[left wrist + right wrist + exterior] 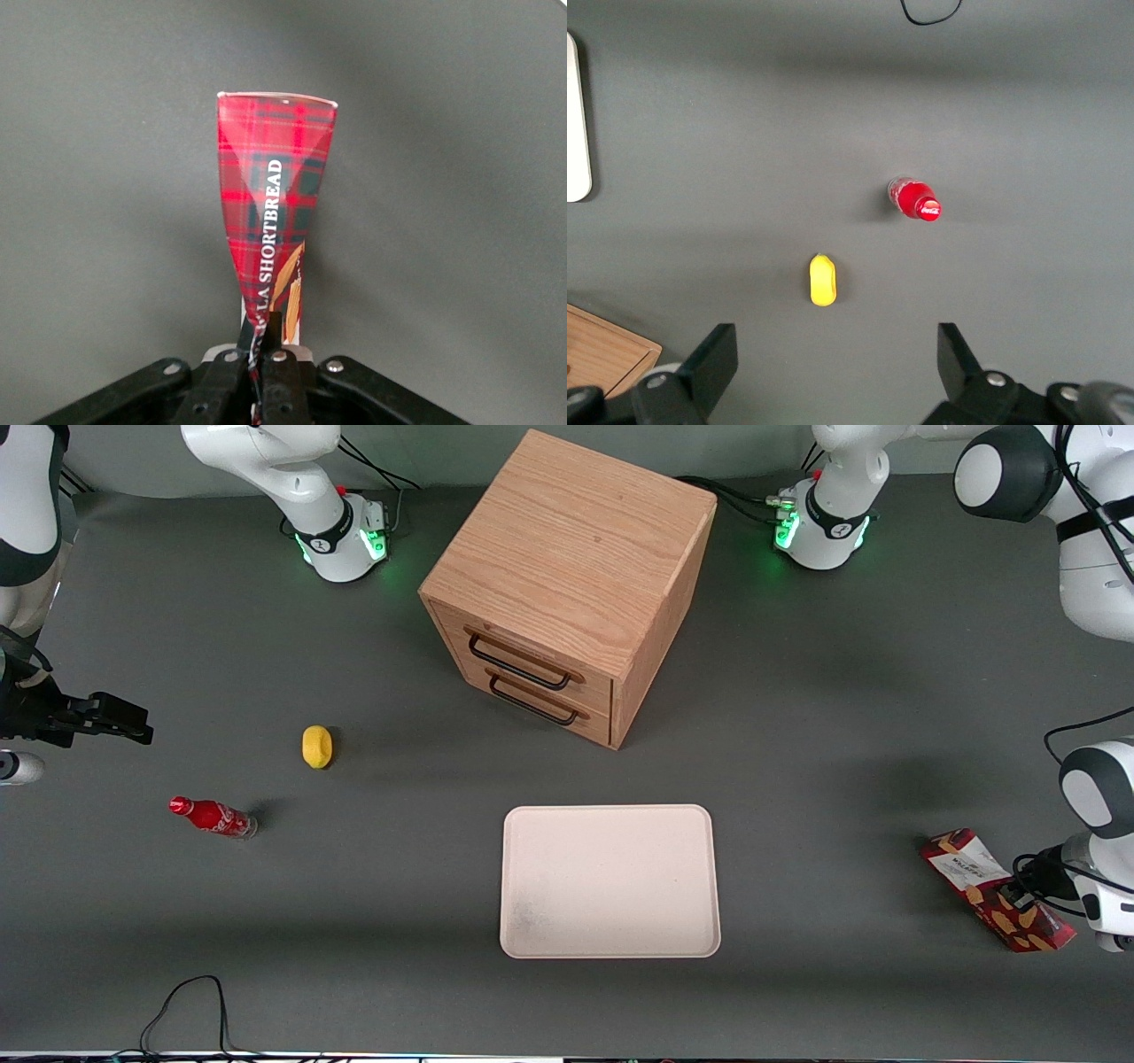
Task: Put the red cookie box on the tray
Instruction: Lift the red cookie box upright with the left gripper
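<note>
Grey tabletop, front view; my gripper (264, 354) clamps one end of the red cookie box (994, 901), lower right of frame, well apart from the tray (609, 950); light, crushable cardboard, likely to sag.

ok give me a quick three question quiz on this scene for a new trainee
1. True or false: the red cookie box already rests on the tray.
2. Multiple choice: the gripper is A) open above the tray, B) shut on the red cookie box at the working arm's end of the table, C) shut on the lemon.
3. Fill in: the wooden cabinet shows ___ drawer handles on its front.

Key: 1 false, the box is off the tray, held by the gripper. 2 B. 3 two.
</note>
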